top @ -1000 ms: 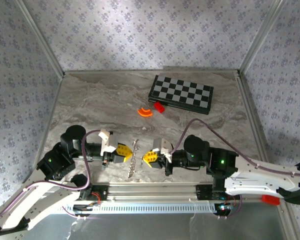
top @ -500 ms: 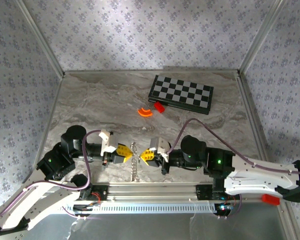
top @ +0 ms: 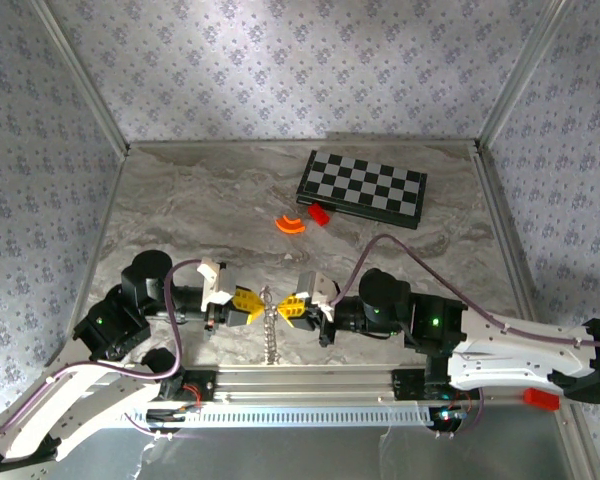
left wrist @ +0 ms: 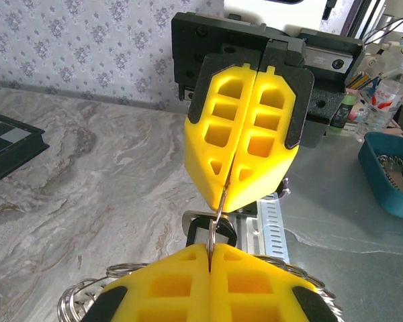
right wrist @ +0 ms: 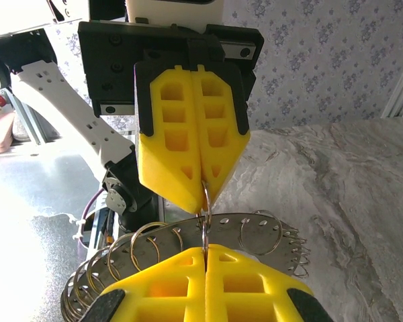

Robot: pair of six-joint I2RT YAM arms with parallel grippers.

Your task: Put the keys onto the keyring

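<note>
Now the right fingers (top: 291, 308) have reached the left fingers (top: 246, 301), both pinched shut on the keyring (top: 271, 326).

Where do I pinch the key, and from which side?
Pinch the key by its dark oblong head, its broadest part. It faces the left gripper, just beyond its shut fingertips, so probably come from the left; the right gripper, shut on the ring, blocks the other side.

One each: ring chain (top: 272, 335), key (left wrist: 211, 235), chessboard (top: 362, 188), red block (top: 320, 213), orange arc (top: 290, 224). Two grippers: left gripper (top: 256, 305), right gripper (top: 285, 308).
</note>
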